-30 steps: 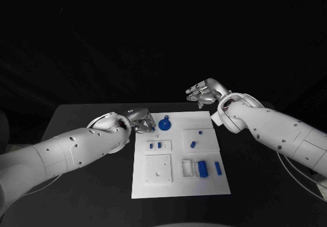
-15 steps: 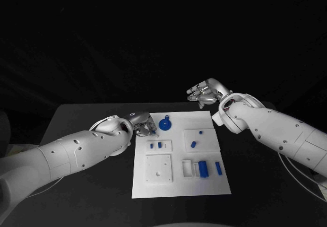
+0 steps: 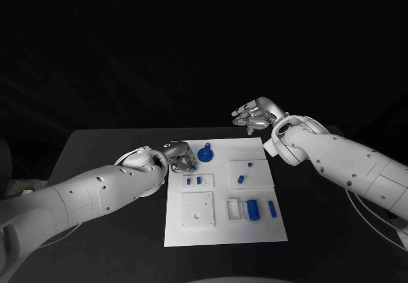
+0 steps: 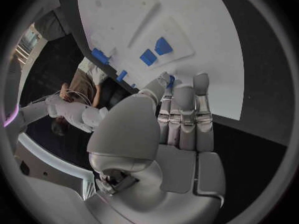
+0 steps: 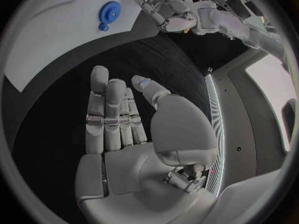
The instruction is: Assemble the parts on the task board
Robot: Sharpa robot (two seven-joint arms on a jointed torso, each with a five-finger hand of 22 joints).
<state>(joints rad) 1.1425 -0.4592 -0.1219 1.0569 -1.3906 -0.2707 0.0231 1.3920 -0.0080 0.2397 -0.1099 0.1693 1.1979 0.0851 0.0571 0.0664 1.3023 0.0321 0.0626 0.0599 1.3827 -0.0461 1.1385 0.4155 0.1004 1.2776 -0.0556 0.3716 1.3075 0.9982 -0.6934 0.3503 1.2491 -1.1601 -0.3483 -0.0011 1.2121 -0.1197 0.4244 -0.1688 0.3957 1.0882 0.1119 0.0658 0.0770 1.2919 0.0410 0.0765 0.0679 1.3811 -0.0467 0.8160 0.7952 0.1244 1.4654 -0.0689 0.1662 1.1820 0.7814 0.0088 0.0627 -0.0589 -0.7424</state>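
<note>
The white task board (image 3: 255, 227) lies mid-table. At its far left corner my left hand (image 3: 178, 157) pinches a small blue part (image 4: 171, 79) between thumb and a finger, just above the board (image 4: 187, 15). Beside that hand a round blue gear-like part (image 3: 206, 155) lies on the board, also seen as the blue gear (image 5: 109, 10) in the right wrist view. Two small blue parts (image 3: 194, 180) sit in a raised block, others (image 3: 242, 178) to their right, and two long blue parts (image 3: 252, 209) near the front right. My right hand (image 3: 255, 115) hovers past the far edge, fingers apart and empty.
A square white block with holes (image 3: 197, 210) stands on the board's front left. Bare black table (image 3: 111, 236) surrounds the board. My left forearm (image 3: 94, 191) lies over the table to the board's left, and the right forearm (image 3: 340, 159) crosses its far right corner.
My left hand has shifted a little toward the board's near side along its left edge, and its forearm has swung with it. The right hand has stayed put.
</note>
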